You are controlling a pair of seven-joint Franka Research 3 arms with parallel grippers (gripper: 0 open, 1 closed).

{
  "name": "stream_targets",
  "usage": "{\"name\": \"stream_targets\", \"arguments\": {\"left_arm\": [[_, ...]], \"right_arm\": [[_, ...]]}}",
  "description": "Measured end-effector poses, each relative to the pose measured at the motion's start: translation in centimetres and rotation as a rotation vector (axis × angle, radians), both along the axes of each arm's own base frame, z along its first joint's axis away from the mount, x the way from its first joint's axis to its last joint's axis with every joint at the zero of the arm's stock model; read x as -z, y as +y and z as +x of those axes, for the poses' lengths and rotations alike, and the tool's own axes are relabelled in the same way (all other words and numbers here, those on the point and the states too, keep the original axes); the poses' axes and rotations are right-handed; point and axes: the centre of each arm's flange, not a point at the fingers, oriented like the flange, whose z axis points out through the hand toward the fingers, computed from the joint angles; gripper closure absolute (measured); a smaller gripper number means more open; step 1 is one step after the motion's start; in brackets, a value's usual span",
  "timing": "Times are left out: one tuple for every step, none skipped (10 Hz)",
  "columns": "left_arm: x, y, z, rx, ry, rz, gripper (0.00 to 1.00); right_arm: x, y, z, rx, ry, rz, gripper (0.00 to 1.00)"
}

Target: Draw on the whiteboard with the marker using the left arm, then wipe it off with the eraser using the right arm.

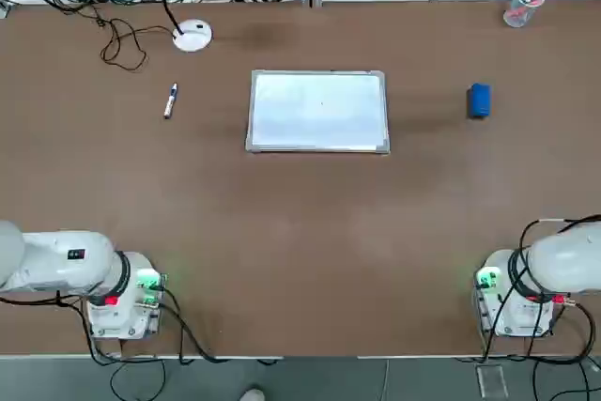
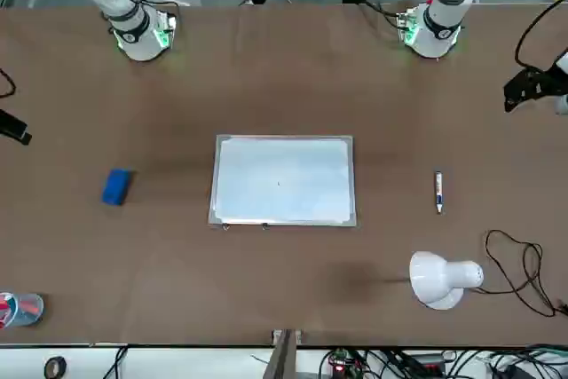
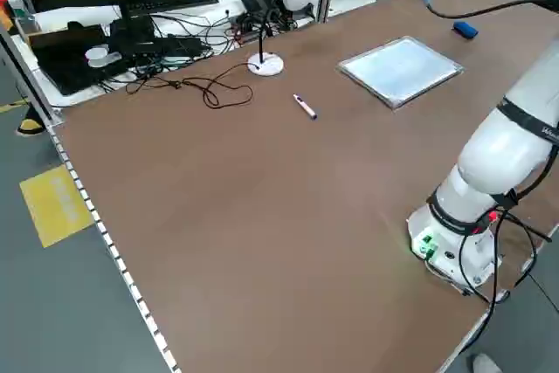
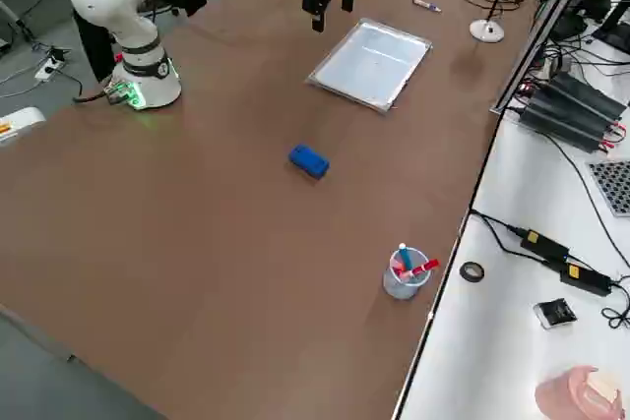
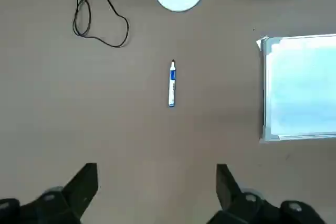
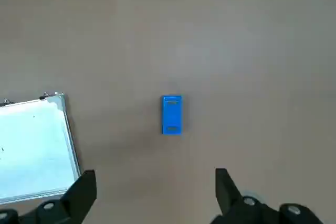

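1. Both arm bases sit at the near edge of the worktop (image 1: 300, 260), the left arm (image 1: 66, 265) by the near left corner and the right arm (image 1: 554, 269) by the near right corner.
2. Left gripper (image 5: 157, 192) hangs high above the marker, its fingers (image 5: 84, 184) wide apart and holding nothing.
3. Right gripper (image 6: 155, 195) hangs high above the eraser, its fingers (image 6: 81, 192) also wide apart and holding nothing.
4. Whiteboard (image 1: 318, 111) lies flat mid-worktop, toward the far edge.
5. Marker (image 1: 170, 100) lies left of it, well apart.
6. Eraser (image 1: 479, 100) lies right of the whiteboard, well apart.
7. Lamp (image 1: 192, 36) stands near the far edge, beyond the marker.
8. Clear cup (image 1: 519, 8) stands by the far right corner.
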Motion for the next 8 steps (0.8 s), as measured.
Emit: {"name": "stream_targets", "arguments": {"left_arm": [[-0.05,0.0,0.0,0.0,-0.001,0.0,0.0],[-0.06,0.0,-0.01,0.0,-0.001,0.0,0.0],[-0.12,0.02,0.0,0.0,-0.002,0.0,0.0],[-0.29,0.05,0.02,-0.001,-0.005,-0.001,0.0],[-0.46,0.07,0.05,-0.001,-0.009,-0.001,0.0],[-0.48,0.07,0.1,-0.001,-0.01,-0.002,0.0],[-0.31,0.08,0.2,-0.001,-0.006,-0.002,0.0],[0.0,0.12,0.37,-0.002,0.0,-0.002,0.0]], "right_arm": [[0.0,-0.01,0.0,0.0,0.0,0.0,0.0],[0.0,-0.02,0.0,0.0,0.0,0.0,0.0],[0.0,-0.02,0.0,0.0,0.0,0.0,0.0],[0.0,-0.06,0.0,0.001,0.0,0.0,0.0],[0.0,-0.14,0.0,0.003,0.0,0.0,0.0],[0.0,-0.24,-0.01,0.004,0.0,0.0,0.0],[0.0,-0.31,-0.01,0.005,0.0,0.0,0.0],[-0.01,-0.35,-0.01,0.006,0.0,0.0,0.0]]}}
